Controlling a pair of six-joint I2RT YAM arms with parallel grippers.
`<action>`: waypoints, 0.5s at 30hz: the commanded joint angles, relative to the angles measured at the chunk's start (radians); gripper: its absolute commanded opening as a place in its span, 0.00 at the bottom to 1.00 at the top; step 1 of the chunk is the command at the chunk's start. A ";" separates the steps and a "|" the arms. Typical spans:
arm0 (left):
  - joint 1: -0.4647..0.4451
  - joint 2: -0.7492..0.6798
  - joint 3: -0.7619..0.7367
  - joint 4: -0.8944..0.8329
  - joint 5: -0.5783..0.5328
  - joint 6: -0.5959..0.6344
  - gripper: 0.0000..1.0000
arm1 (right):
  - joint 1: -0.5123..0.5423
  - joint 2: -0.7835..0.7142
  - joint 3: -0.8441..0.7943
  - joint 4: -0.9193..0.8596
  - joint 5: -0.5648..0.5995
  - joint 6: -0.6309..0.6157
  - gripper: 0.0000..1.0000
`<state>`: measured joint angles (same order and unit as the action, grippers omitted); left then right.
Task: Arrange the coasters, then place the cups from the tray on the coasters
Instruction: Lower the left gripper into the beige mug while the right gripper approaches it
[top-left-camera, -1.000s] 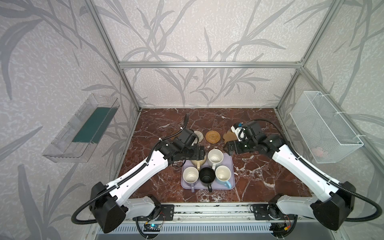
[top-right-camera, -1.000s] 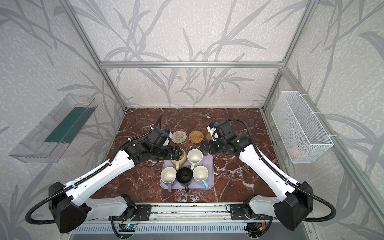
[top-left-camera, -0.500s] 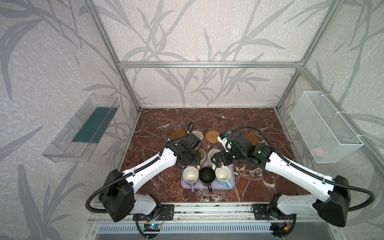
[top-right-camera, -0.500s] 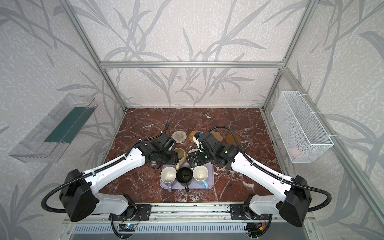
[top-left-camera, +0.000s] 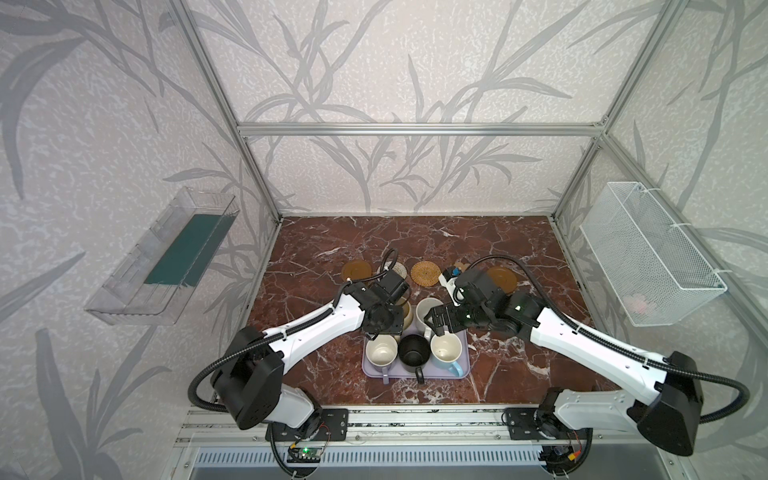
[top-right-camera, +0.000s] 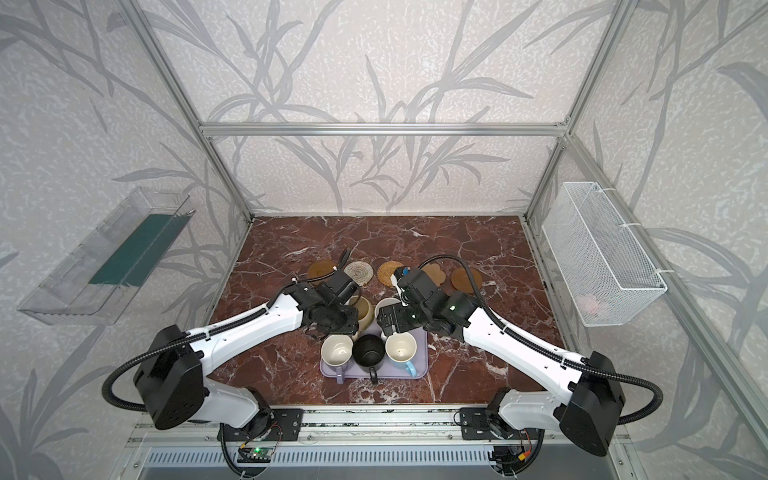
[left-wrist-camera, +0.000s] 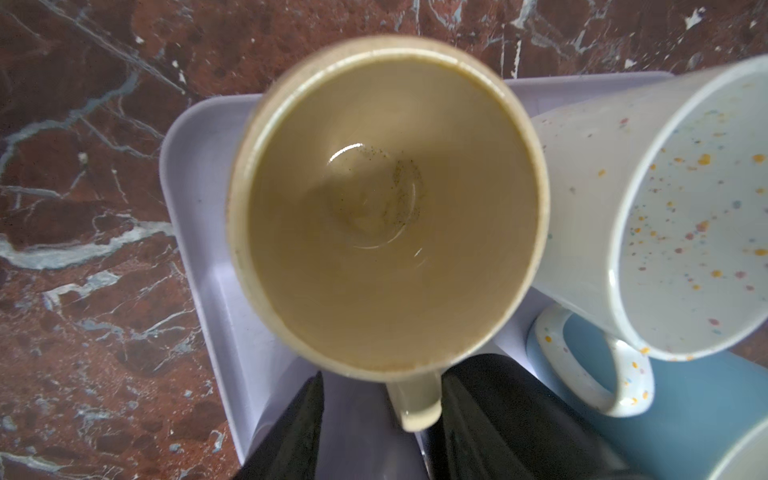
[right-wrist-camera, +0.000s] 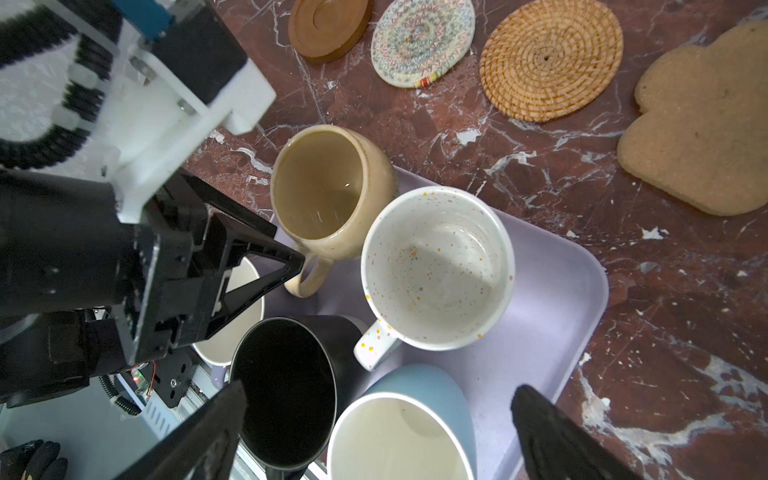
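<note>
While the tray (top-left-camera: 464, 366) is carrying all five cups (top-left-camera: 446, 353), the coasters (top-left-camera: 425, 273) are lying bare behind it, so only arranging looks done. The beige mug (left-wrist-camera: 390, 208) is standing upright at the tray's far corner, handle (left-wrist-camera: 417, 399) pointing at the left gripper (left-wrist-camera: 382, 376), whose half-open jaws are straddling it unclamped; the right gripper (right-wrist-camera: 378, 390) is hovering wide open.

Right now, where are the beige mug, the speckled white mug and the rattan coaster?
beige mug (right-wrist-camera: 320, 199): right wrist view, on its inner wall.
speckled white mug (right-wrist-camera: 436, 266): right wrist view, on its inside bottom.
rattan coaster (right-wrist-camera: 550, 58): right wrist view, on its woven centre.
</note>
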<state>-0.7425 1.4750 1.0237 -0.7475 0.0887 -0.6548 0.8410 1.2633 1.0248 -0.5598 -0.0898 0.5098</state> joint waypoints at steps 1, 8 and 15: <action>-0.017 0.021 0.014 -0.005 -0.043 -0.006 0.49 | 0.004 -0.013 -0.017 0.009 0.021 0.017 0.99; -0.033 0.056 0.016 0.013 -0.075 -0.017 0.47 | 0.004 -0.033 -0.032 0.003 0.042 0.009 0.99; -0.033 0.092 0.027 0.036 -0.063 -0.021 0.42 | 0.004 -0.060 -0.009 -0.026 0.104 -0.031 0.99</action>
<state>-0.7708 1.5471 1.0264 -0.7162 0.0429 -0.6605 0.8410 1.2369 0.9955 -0.5617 -0.0257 0.5014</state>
